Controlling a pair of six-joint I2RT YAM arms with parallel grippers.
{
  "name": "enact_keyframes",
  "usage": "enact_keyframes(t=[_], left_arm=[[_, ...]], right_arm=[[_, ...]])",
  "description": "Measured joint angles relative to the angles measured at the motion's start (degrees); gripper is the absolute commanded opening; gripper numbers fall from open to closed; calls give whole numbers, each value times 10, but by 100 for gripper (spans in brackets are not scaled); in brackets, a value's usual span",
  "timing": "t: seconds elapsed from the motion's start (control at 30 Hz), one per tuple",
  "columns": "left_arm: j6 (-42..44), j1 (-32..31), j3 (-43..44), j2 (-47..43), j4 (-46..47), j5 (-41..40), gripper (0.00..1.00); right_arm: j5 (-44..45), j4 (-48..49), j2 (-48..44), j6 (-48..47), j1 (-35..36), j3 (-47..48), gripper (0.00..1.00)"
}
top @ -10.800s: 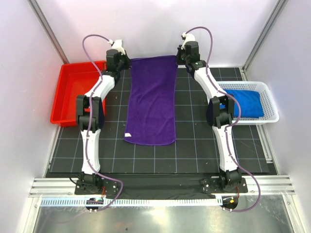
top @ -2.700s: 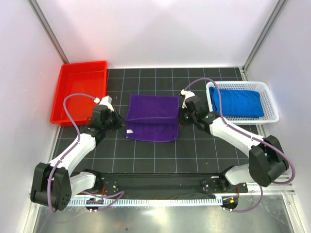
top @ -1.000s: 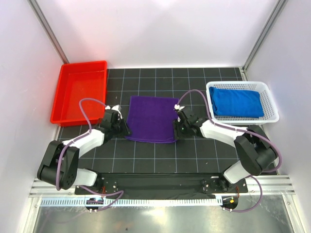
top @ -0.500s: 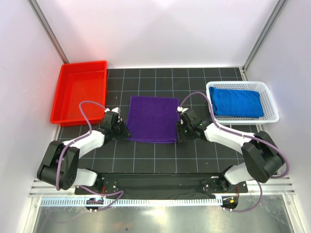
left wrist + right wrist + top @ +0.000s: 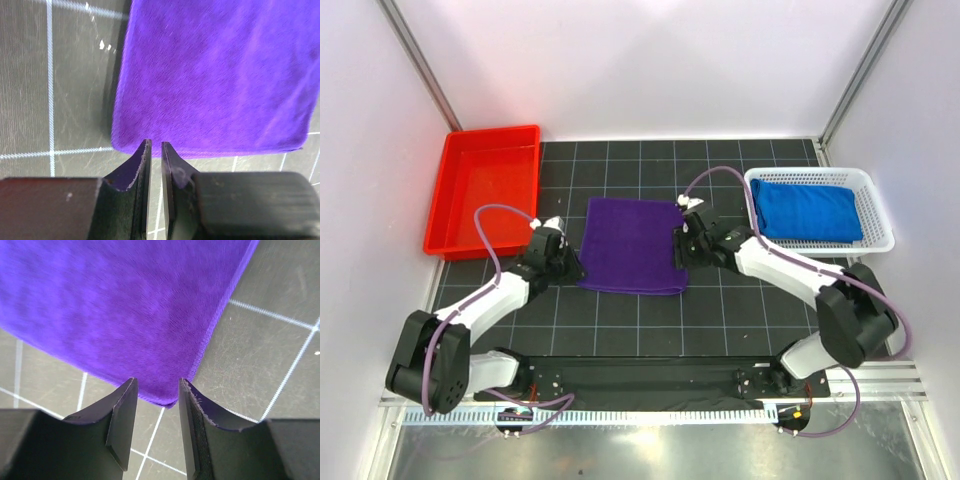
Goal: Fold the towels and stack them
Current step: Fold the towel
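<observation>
- The purple towel [image 5: 632, 243], stretched out long a short while ago, now lies doubled over at the middle of the mat [image 5: 740, 310]: the first fold is in
- The left gripper [image 5: 152, 145] has narrowed to a thin slit with nothing in it, tips just off the towel's near left corner
- The right gripper [image 5: 157, 382] stands spread and empty at the near right corner
- Both have let go; a second fold likely follows, then stacking with the blue towel [image 5: 808, 210] in the basket [image 5: 820, 246]
</observation>
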Motion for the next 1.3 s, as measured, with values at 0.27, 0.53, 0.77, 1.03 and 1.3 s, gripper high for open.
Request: enact_keyframes(t=[0.27,0.53,0.77,1.03,1.3], left_arm=[[2,-2,32,39,26,-2,16],[-2,-16,-6,63,55,-9,15],[-33,-49,-24,57,63,-42,14],[-62,-87,-40,9,28,-82,19],[-41,-86,37,-12,-44,-129,34]], right_arm=[[-6,14,47,5,0,-75,42],[-7,32,43,6,0,-92,41],[8,27,31,5,1,-101,41],[29,-22,1,4,1,-107,43],[34,-78,-19,-7,-20,-24,48]])
